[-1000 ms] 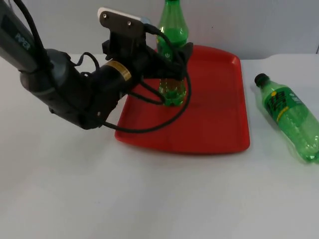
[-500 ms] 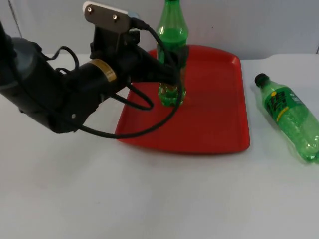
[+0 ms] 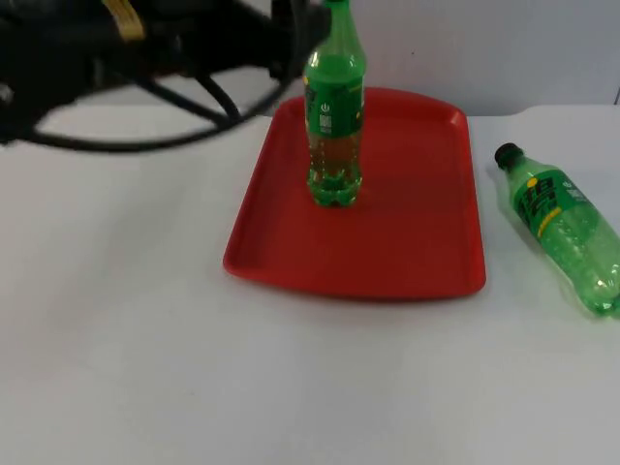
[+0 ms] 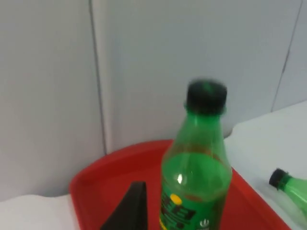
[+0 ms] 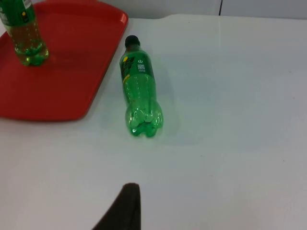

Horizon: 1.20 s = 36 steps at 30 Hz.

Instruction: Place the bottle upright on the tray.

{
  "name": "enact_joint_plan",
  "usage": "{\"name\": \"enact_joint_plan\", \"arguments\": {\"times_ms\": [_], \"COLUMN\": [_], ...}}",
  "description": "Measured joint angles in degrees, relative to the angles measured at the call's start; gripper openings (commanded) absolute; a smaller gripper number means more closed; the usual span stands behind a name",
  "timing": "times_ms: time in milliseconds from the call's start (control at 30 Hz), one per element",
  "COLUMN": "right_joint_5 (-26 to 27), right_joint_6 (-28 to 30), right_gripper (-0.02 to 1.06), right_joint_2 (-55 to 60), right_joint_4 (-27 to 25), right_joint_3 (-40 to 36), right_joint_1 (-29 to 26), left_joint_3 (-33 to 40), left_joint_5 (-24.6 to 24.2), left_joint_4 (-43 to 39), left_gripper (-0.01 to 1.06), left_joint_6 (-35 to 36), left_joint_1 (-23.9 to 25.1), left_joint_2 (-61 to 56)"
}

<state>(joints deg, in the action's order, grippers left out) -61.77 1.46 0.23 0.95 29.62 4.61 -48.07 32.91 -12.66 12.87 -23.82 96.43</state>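
Standing upright on the red tray [image 3: 417, 242], toward its ten o'clock corner, is a green bottle [image 3: 334, 116]. A second green bottle [image 3: 562, 228] lies on the white table [image 3: 145, 339] at the tray's three o'clock. Whether the left gripper [image 3: 291, 39], raised beside the standing bottle's neck, is spread or closed cannot be told.

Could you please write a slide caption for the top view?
One green bottle stands upright on the red tray; a second bottle lies on the table beside it.

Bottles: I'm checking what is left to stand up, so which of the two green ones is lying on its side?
The bottle on the table, right of the red tray, lies flat. The other bottle stands upright on the tray.
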Motion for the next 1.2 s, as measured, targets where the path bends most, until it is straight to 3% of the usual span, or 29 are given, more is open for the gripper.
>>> {"name": "enact_joint_plan", "arguments": {"times_ms": [400, 767, 900, 933, 1067, 1200], "right_joint_5": [0.0, 0.0, 0.0, 0.0, 0.0, 0.0], "right_joint_6": [0.0, 0.0, 0.0, 0.0, 0.0, 0.0], "right_gripper": [1.05, 1.05, 1.05, 1.05, 1.05, 1.05], "right_joint_2": [0.0, 0.0, 0.0, 0.0, 0.0, 0.0], "right_joint_4": [0.0, 0.0, 0.0, 0.0, 0.0, 0.0], "right_joint_3": [0.0, 0.0, 0.0, 0.0, 0.0, 0.0], "right_joint_1": [0.0, 0.0, 0.0, 0.0, 0.0, 0.0], "left_joint_3": [0.0, -1.0, -6.9, -6.9, -12.1, -14.3], "left_joint_5": [-26.5, -38.7, -52.6, -52.6, -61.6, -65.4], "left_joint_4": [0.0, 0.4, 0.5, 0.5, 4.0, 8.5], "left_gripper": [1.05, 1.05, 1.05, 1.05, 1.05, 1.05], "left_joint_6": [1.3, 2.0, 1.7, 1.7, -3.5, -9.1], "left_joint_1": [0.0, 0.0, 0.0, 0.0, 0.0, 0.0], "left_joint_2": [-20.1, -27.3, -27.5, -27.5, -27.5, -27.5]}}
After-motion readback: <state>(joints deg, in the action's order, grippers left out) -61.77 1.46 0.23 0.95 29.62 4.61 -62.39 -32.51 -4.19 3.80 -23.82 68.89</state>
